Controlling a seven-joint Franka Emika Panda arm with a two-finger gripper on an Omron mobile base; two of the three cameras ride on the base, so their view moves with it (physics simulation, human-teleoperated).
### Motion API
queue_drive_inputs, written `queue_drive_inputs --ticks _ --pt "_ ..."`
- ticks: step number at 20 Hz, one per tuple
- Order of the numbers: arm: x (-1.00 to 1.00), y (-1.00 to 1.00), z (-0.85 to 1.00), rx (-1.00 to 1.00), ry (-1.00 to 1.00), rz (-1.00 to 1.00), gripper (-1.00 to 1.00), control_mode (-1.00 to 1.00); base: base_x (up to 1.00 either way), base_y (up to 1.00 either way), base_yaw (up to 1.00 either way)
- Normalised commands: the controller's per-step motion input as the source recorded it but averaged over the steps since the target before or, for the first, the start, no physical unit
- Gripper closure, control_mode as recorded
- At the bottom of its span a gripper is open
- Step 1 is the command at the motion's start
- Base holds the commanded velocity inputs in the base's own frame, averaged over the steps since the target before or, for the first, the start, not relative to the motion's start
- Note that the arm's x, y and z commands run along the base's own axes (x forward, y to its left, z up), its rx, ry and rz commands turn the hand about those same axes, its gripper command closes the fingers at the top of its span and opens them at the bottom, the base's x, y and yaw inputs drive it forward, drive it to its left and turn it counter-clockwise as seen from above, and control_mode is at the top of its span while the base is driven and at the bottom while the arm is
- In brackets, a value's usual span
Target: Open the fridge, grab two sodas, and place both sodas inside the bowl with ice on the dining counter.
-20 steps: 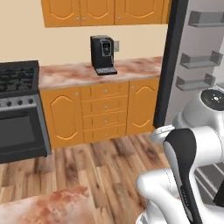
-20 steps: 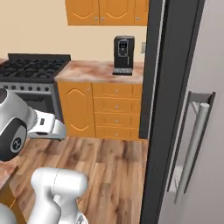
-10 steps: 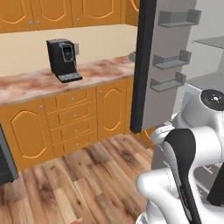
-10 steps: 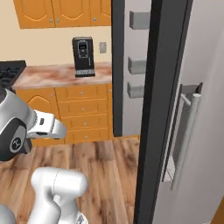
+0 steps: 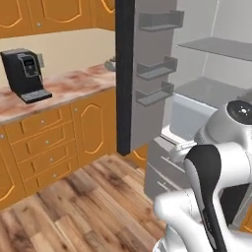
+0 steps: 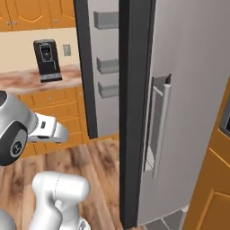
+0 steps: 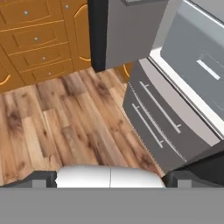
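1. Grey fridge (image 5: 197, 93) already standing open: left door (image 5: 147, 74) swung out toward the orange cabinets (image 5: 54, 142), its bins bare as far as visible.
2. Inside, pale shelves (image 5: 216, 47) and a crisper area on show in the left base view; no soda can or bottle to be made out there, so whereabouts of the sodas not told by these pictures.
3. Right door (image 6: 179, 103) seen edge-on from the right base view, bar handle (image 6: 161, 130) facing the camera; hard to say how far it stands open.
4. Bottom drawers (image 7: 162, 127) with two long pulls lying just ahead in the hand view, above wood floor (image 7: 57, 122).
5. Judged progress: opening step done, at least on the left side; both grabs and both placements in the bowl on the dining counter yet to come, so only an early part complete.
6. Jaws spread to their widest, holding nothing and touching nothing; only hints of dark tips at the lower corners of the hand view, aimed down at floor and drawers.
7. Coffee machine (image 5: 24, 74) on the marbled wall counter (image 5: 59, 93), well apart from the arm.
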Motion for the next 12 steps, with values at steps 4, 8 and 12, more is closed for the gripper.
queue_drive_inputs --ticks 4,8,12 --pt "0.00 0.00 0.00 0.00 0.00 0.00 -1.00 1.00 0.91 0.56 -0.45" --pt "0.00 0.00 0.00 0.00 0.00 0.00 -1.00 1.00 0.95 0.67 -0.41" --pt "0.00 0.00 0.00 0.00 0.00 0.00 -1.00 1.00 0.75 0.54 -0.45"
